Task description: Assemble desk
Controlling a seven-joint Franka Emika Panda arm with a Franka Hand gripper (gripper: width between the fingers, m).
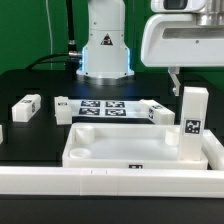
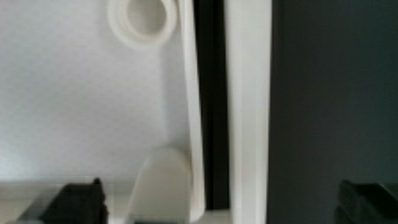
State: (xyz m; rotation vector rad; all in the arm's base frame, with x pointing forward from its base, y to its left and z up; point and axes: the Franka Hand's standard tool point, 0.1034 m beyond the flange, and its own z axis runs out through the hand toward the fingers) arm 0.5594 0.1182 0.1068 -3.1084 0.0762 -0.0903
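Desk top (image 1: 100, 150) sits flat on the black table (image 1: 30, 85), just behind the long white rail (image 1: 60, 182) that runs along the front. One leg (image 1: 192, 122) stands upright on the top's front corner at the exterior view's right, tag facing the camera.

Loose legs (image 1: 27, 107) lie on the table behind the top: two toward the exterior view's left and another one (image 1: 158, 112) toward the right. The marker board (image 1: 100, 106) lies flat between them, in front of the robot base (image 1: 104, 50). None of it touches the top as far as I can see.

The exterior view only shows the white wrist block up high, above and behind the upright leg and clear of it, with a thin finger (image 1: 175, 75) hanging down. You can't read the jaws from there.

The wrist view fills that in. The gripper (image 2: 217, 205) is wide open, with dark fingertips (image 2: 71, 202) far apart and nothing held between them. Under it is the top's white floor with a round socket (image 2: 143, 20), then the raised rim (image 2: 249, 100), then bare table past it. There's a pale curved blur low between the fingers, and I can't tell what that is.
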